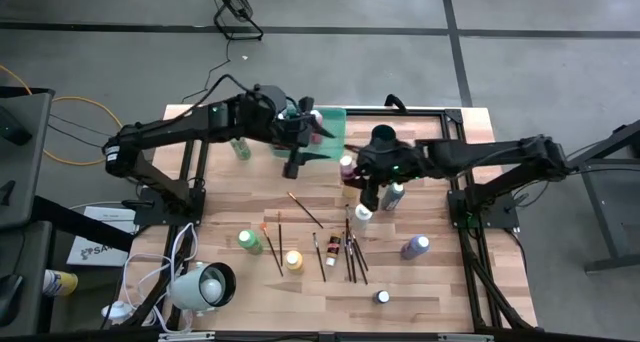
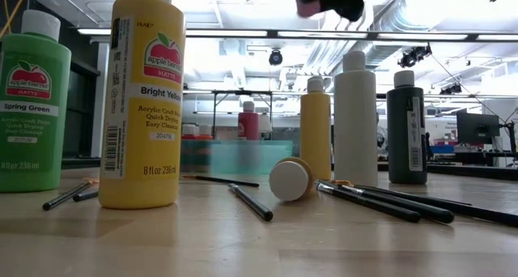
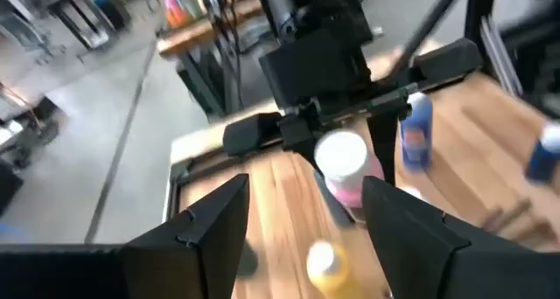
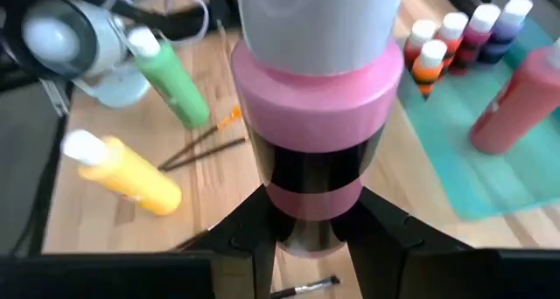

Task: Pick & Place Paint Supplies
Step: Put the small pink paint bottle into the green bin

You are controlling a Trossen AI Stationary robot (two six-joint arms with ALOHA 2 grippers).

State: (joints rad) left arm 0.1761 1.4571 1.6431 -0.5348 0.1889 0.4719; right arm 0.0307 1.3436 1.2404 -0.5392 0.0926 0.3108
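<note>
Jaws of the right gripper (image 4: 306, 233) are clamped on a pink paint bottle (image 4: 317, 124) with a white cap, one dark finger on each side of its body. That close wrist picture shows the grip plainly; the overhead picture shows only where it is: the right gripper (image 1: 352, 174) sits near the worktop's centre with the pink paint bottle (image 1: 346, 166) at its tip.

Jaws of the left gripper (image 3: 306, 225) stand apart with nothing between them. From overhead the left gripper (image 1: 298, 134) is above the green tray (image 1: 335, 117), which lies at twelve o'clock against the far edge of the worktop (image 1: 450, 282).

Only the table-level picture reads labels: at the near edge a yellow bottle (image 2: 142, 107) marked Bright Yellow and a green bottle (image 2: 32, 107) marked Spring Green stand upright, with paintbrushes (image 2: 380, 200) lying flat beside them and one bottle (image 2: 293, 178) tipped on its side.

Overhead, the paintbrushes (image 1: 350, 252) are scattered toward six o'clock from centre. A purple bottle (image 1: 414, 247) lies at four o'clock. Bare wood lies open along the near edge at five o'clock and at nine o'clock.

Farther off, the right wrist picture best shows small bottles (image 4: 455, 37) and a red bottle (image 4: 516, 93) in the green tray (image 4: 464, 159).
</note>
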